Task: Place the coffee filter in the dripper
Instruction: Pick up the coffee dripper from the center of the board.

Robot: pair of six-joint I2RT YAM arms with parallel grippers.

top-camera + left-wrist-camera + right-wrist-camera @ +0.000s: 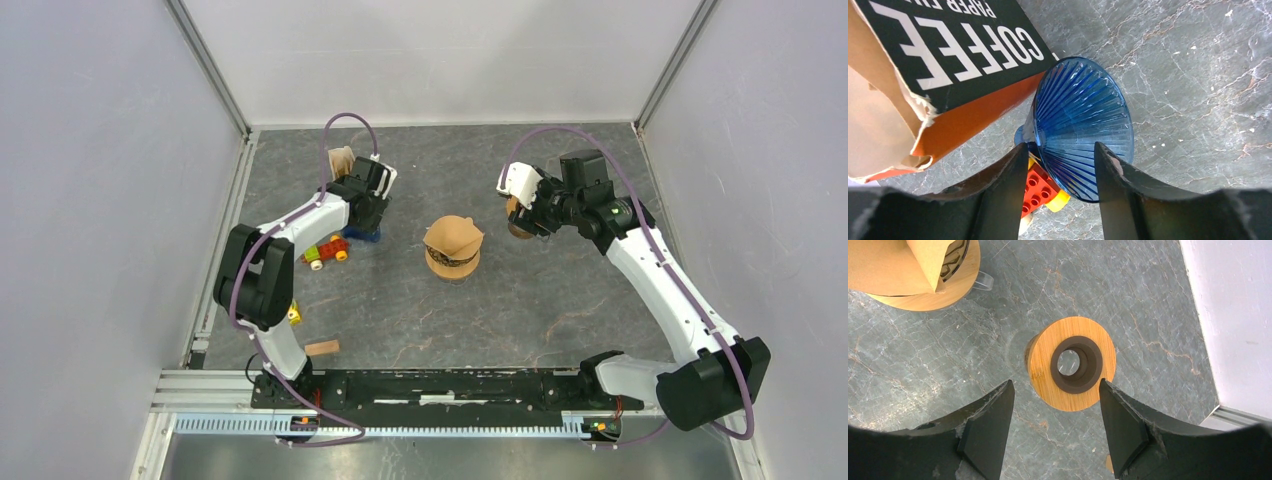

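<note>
A blue ribbed dripper (1083,125) lies tilted beside the orange and black coffee filter box (948,60), with pale filter paper (873,125) showing at the box's torn end. My left gripper (1060,152) is closing around the dripper's lower cone; in the top view it (366,222) is over the blue dripper (362,236), near the box (342,160). A second, wood-collared dripper (453,262) holds a brown filter (453,236) mid-table. My right gripper (1055,387) is open and empty above a wooden ring (1071,363).
Red and yellow toy bricks (328,250) lie under and beside the blue dripper, also seen in the left wrist view (1040,187). A small wooden block (322,348) lies near the left arm's base. White walls enclose the table; the right wall (1233,315) is close to the wooden ring.
</note>
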